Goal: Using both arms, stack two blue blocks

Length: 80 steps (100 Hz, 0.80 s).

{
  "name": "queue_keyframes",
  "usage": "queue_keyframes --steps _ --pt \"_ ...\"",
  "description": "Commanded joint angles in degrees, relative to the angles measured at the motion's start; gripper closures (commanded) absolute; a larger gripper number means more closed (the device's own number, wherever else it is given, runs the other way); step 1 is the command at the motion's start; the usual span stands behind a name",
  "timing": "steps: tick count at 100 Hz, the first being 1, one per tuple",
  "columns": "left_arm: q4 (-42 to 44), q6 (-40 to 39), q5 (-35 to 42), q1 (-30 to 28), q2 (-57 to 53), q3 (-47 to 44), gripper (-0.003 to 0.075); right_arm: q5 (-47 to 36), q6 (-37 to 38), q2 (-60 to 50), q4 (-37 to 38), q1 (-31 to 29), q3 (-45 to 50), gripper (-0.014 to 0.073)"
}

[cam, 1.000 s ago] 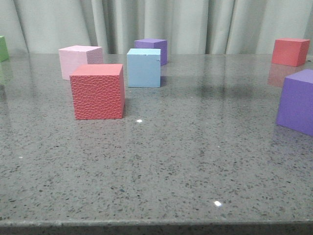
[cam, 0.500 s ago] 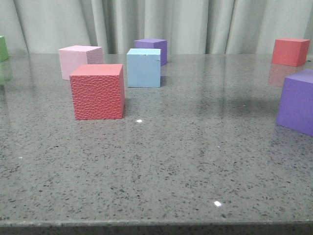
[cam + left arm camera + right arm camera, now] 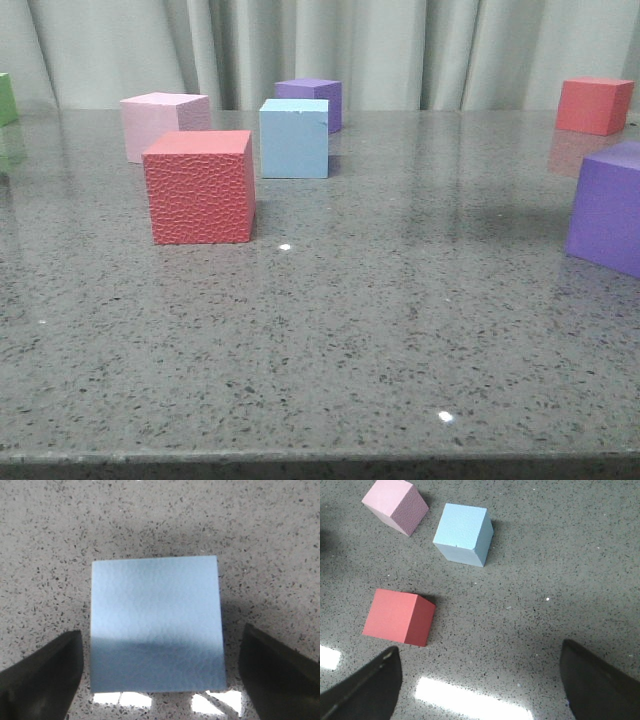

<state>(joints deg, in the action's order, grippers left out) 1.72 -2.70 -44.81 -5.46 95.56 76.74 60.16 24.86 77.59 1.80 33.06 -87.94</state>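
Front view: grey speckled counter [image 3: 330, 330] before a pale curtain [image 3: 400, 50], no arm or hand anywhere in sight. One blue block [image 3: 294, 138] standing toward the back left of centre, behind and just to the right of a red textured cube [image 3: 199, 187], apart from it. Pink cube [image 3: 163, 124] to the left of the blue block, a purple cube [image 3: 312, 99] close behind it, a second purple cube [image 3: 607, 206] cut by the right edge, a smooth red cube [image 3: 594, 104] far back right, a green sliver [image 3: 7, 98] at the left edge. Left wrist view: left hand [image 3: 160, 672] spread wide, directly above a second blue block [image 3: 156, 622], fingers [image 3: 42, 672] to either side and clear of its faces. Right wrist view: right hand [image 3: 480, 682] likewise wide and holding nothing, high over the counter, with the first blue block, the pink cube and the red textured cube well beyond its fingertips [image 3: 597, 680].
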Motion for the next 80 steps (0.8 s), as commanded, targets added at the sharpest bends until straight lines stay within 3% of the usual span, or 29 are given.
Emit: queue_keyframes --steps 1,16,38,53,80 --pt "-0.19 -0.07 3.02 -0.14 -2.29 1.84 0.0111 -3.41 -0.63 -2.00 0.19 -0.09 -1.29 -0.0041" --pt "-0.41 -0.07 3.02 -0.14 -2.29 1.84 0.0147 -3.41 -0.63 -2.00 0.19 -0.09 -1.29 -0.0041" --pt "-1.01 -0.07 3.11 -0.14 -2.29 1.84 0.0389 -3.41 -0.63 -2.00 0.19 -0.09 -1.29 -0.0041" --pt "-1.01 -0.07 2.97 -0.14 -2.29 1.96 0.0503 -3.41 -0.63 -2.00 0.19 -0.09 -1.29 -0.0041" --pt "-2.71 -0.07 -2.74 1.61 -2.29 9.73 0.0533 -3.47 -0.63 -2.00 0.23 -0.09 -1.29 -0.0041"
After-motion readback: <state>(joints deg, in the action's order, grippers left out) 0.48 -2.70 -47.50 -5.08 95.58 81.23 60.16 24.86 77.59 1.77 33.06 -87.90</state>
